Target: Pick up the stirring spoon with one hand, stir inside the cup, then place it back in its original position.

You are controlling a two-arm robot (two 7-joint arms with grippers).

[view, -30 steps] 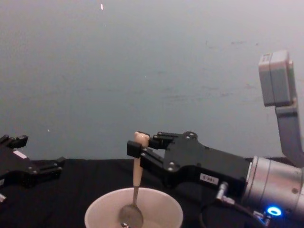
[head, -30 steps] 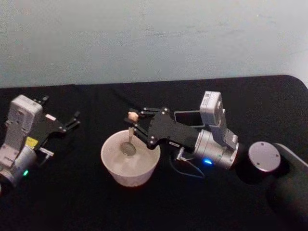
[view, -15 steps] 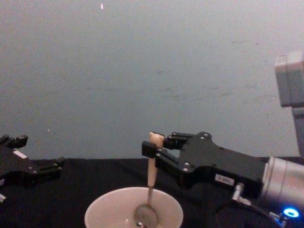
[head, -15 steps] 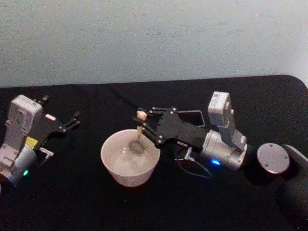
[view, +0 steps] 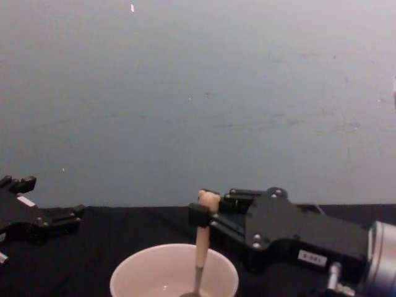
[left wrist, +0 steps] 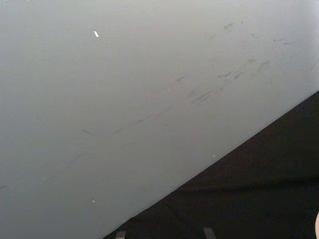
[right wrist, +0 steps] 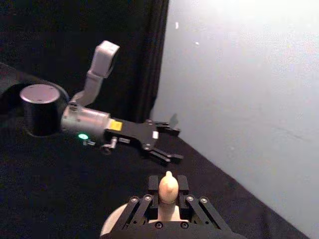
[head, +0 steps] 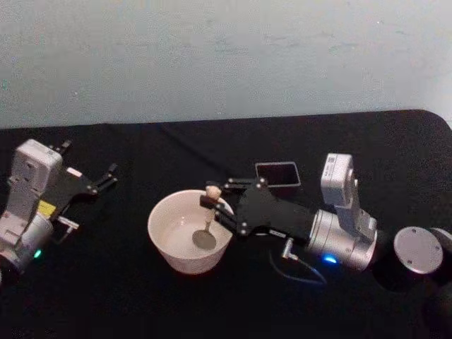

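The cream cup (head: pixel 164 246) stands mid-table on the black cloth. The stirring spoon (head: pixel 207 222) hangs upright in it, its metal bowl low inside the cup and its peach bear head on top. My right gripper (head: pixel 214 200) reaches in from the right and is shut on the handle just under the head. In the chest view the spoon (view: pixel 201 247) dips below the cup's (view: pixel 133 277) rim, held by the right gripper (view: pixel 202 216). The dark grey holder (head: pixel 277 174) stands behind the right gripper. My left gripper (head: pixel 107 176) rests open at the far left.
A round grey cap (head: pixel 418 250) on the right arm sits at the table's right. The left arm (right wrist: pixel 94 123) is held above the cloth with its gripper (right wrist: pixel 167 140) pointing toward the back wall. A pale wall rises behind the table's back edge.
My right gripper has carried the spoon rightward and toward me inside the cup and lowered it. The arm has drawn back, uncovering the holder. The left arm has not moved.
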